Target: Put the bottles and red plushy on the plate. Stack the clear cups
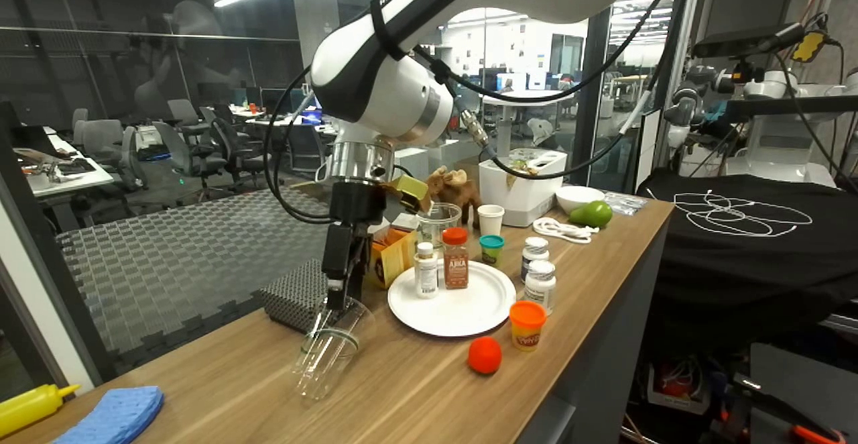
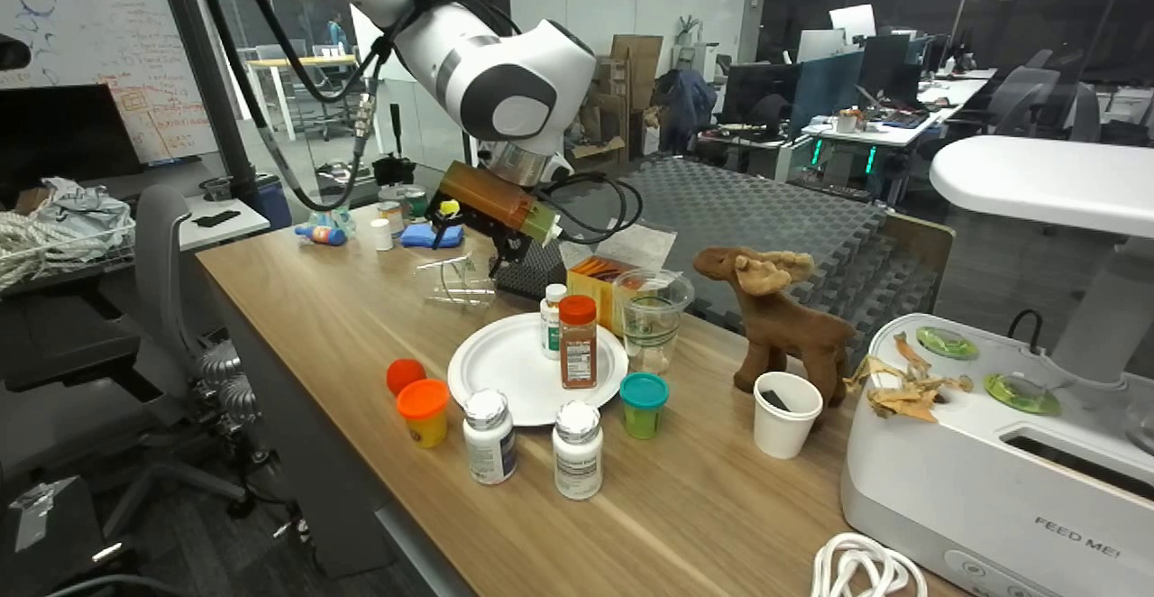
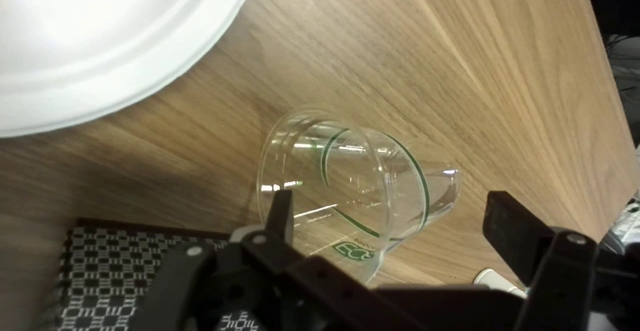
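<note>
My gripper stands open, low over a clear cup lying on its side; in the wrist view one finger overlaps the cup's mouth, the other is past its side. Whether they touch, I cannot tell. A second clear cup is upright behind the plate. On the plate are a white-capped bottle and a red-capped bottle. Two more white bottles, one nearer the red plushy and one farther off, stand on the table beside the plate, as does the plushy.
Tubs with orange and teal lids flank the plate. Behind are a yellow box, a brown plush animal and a paper cup. A dark patterned block sits right by the gripper, with a blue cloth farther along.
</note>
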You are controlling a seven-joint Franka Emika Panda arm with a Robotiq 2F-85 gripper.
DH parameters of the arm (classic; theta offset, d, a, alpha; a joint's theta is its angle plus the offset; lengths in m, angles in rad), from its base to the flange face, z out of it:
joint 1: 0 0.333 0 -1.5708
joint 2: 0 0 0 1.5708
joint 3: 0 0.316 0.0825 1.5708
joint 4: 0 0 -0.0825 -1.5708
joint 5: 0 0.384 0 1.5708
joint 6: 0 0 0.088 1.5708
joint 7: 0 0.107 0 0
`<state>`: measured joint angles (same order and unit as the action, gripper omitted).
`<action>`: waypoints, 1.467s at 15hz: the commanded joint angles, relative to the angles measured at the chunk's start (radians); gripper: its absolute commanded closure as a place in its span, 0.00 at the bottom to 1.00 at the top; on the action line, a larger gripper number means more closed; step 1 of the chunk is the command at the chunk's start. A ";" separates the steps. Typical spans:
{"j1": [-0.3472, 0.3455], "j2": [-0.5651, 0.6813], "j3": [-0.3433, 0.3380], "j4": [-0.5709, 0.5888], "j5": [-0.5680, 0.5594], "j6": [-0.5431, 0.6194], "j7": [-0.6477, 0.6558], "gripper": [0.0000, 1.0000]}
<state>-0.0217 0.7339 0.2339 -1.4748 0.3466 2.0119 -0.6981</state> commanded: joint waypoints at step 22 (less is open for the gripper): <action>0.097 -0.189 -0.059 -0.057 -0.238 0.003 0.225 0.92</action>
<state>0.0191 0.6521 0.2164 -1.4785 0.2140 2.0115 -0.5564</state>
